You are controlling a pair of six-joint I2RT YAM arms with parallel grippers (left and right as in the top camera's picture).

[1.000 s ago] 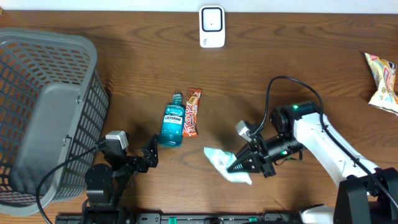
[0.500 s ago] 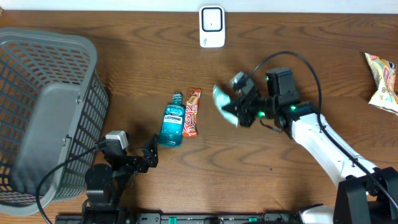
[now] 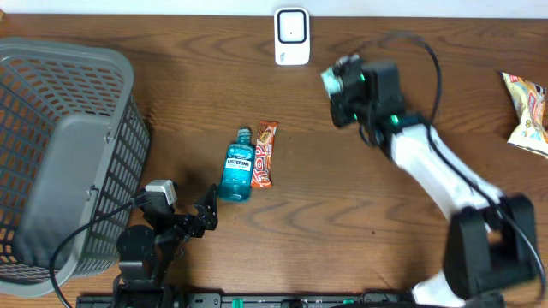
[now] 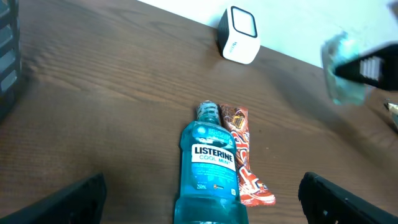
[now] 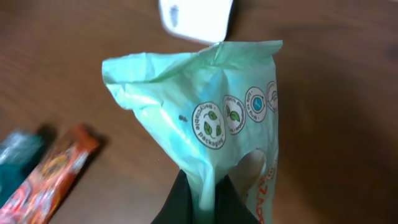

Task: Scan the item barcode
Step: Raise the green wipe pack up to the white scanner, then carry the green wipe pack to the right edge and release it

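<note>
My right gripper [image 3: 345,85] is shut on a mint-green packet [image 3: 330,79] and holds it in the air just right of the white scanner [image 3: 292,37] at the table's far edge. In the right wrist view the gripper [image 5: 205,200] pinches the bottom of the packet [image 5: 211,106], which fans out toward the scanner [image 5: 196,18]. Round green printed marks show on the packet; no barcode is visible. My left gripper [image 3: 204,218] rests low at the front left, open, with its wide-apart fingers [image 4: 74,199] short of a blue Listerine bottle [image 4: 208,165].
A grey mesh basket [image 3: 60,154] fills the left side. The Listerine bottle [image 3: 237,167] and an orange snack bar [image 3: 265,154] lie side by side mid-table. A yellow snack bag [image 3: 528,111] sits at the right edge.
The right arm has carried the green packet through the air from near the front back and slightly down to beside the scanner. The left arm has stayed still.
</note>
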